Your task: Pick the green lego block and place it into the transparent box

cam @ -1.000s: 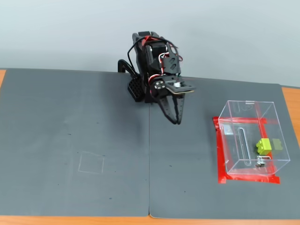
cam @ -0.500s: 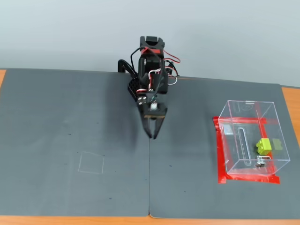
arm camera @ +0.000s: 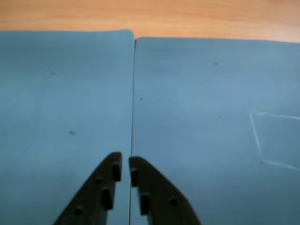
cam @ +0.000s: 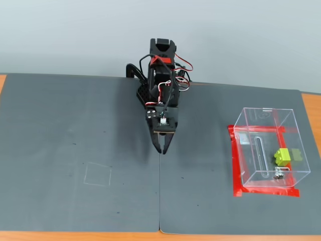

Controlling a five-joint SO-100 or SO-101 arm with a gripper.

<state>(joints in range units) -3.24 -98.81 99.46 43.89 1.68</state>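
green lego block point(cam: 282, 156): inside transparent box point(cam: 261, 116), right side of worktop point(cam: 75, 130). hand point(cam: 163, 149): nearly closed, empty, centre seam. placement appears done; nothing visibly left.

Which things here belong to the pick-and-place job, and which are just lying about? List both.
Job:
- green lego block, already inside the box
- transparent box, with red tape at its base
- gripper, nearly closed, empty

Just there:
- dark mats
- chalk square outline
- wooden table
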